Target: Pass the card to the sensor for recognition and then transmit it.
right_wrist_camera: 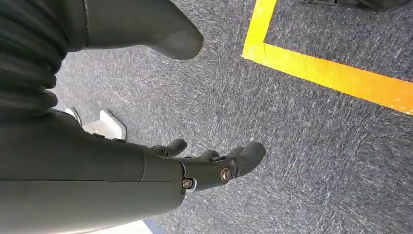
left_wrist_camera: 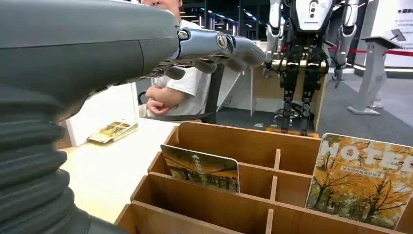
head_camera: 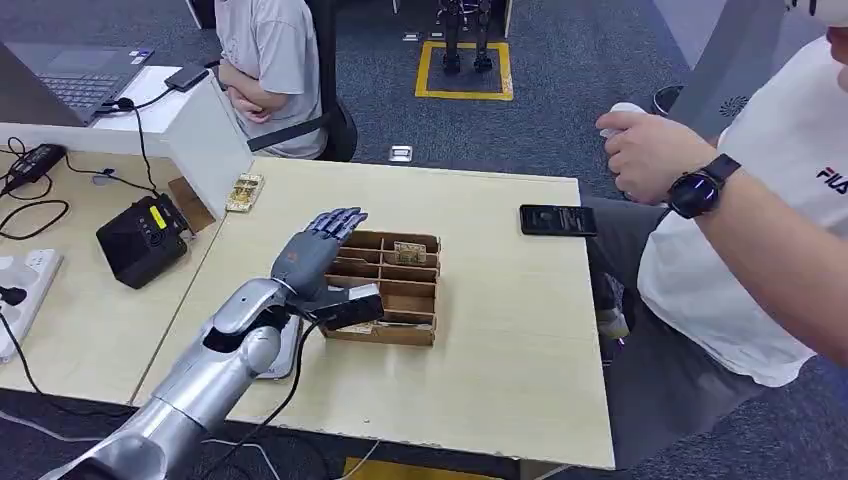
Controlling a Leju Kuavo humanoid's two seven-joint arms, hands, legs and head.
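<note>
Left hand [head_camera: 318, 243], fingers spread and empty, hovers over the rack [head_camera: 408, 300]; the card [head_camera: 409, 251] looks thin, stiff, light, best pinched by its top edge.

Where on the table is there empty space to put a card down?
Bare tabletop lies between the wooden organizer and the right edge, below the phone. It is crowded on the left, where the left hand hovers beside the organizer.
</note>
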